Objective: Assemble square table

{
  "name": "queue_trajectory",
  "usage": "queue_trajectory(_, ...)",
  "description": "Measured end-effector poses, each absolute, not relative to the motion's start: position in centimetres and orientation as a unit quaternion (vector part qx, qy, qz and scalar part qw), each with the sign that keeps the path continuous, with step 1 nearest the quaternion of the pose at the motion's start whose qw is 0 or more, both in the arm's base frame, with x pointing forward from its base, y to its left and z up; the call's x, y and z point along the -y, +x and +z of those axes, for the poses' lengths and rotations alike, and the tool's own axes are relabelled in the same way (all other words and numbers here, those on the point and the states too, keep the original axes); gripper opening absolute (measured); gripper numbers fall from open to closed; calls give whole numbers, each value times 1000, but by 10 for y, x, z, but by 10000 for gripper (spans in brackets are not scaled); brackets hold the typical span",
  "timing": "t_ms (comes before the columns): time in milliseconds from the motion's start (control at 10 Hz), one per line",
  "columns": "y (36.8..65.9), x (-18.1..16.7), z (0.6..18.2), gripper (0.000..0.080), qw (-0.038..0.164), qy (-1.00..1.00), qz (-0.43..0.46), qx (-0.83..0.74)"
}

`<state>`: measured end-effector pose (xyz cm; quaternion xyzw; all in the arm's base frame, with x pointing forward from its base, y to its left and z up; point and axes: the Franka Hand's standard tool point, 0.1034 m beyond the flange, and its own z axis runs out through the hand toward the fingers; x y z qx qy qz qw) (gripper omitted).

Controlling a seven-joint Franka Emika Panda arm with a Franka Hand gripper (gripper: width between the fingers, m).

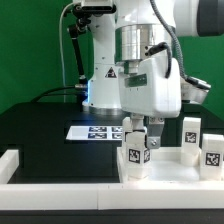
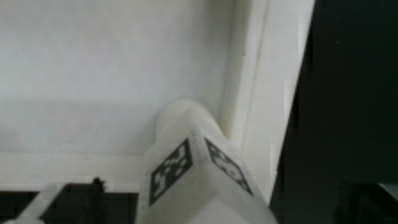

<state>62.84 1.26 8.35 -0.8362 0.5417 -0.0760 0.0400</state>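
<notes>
One leg (image 1: 135, 148) sits under our gripper (image 1: 141, 128) on the top (image 1: 170, 170); can't tell jaw state. Risk: leg tilts w/ misaligned screw-in, cross-threads.

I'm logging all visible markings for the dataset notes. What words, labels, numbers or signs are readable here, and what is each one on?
No words, brand names or numbers can be read in either view.
Black-and-white tag patterns, no text: on the marker board, on the leg beneath the gripper, and on the two legs at the exterior view's right; also a triangular warning sign on the robot arm's white column.
Wrist view: the tags are blurred.
</notes>
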Motion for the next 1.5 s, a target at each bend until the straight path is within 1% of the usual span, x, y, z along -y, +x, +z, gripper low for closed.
queue_trajectory(100, 632, -9, 84, 649, 38, -870, -87, -483)
queue_trajectory(300, 631, -9, 83, 649, 39, -859, -86, -503)
queue_trajectory(400, 631, -8, 83, 529, 39, -859, -86, -503)
queue_trajectory(500, 631, -9, 83, 529, 41, -851, -85, -517)
queue_trajectory(600, 631, -9, 83, 346, 44, -829, -82, -551)
queue_trajectory(700, 630, -8, 83, 304, 45, -817, -81, -569)
queue_trajectory(900, 629, -5, 82, 304, 55, -754, -74, -651)
queue_trajectory(1000, 627, 1, 82, 304, 68, -684, -59, -724)
queue_trajectory(1100, 626, 2, 82, 304, 90, -608, -43, -787)
queue_trajectory(1300, 625, 2, 81, 304, 138, -487, -25, -862)
queue_trajectory(1400, 625, 1, 81, 304, 138, -468, -22, -873)
queue_trajectory(1500, 624, 1, 80, 390, 137, -467, -22, -873)
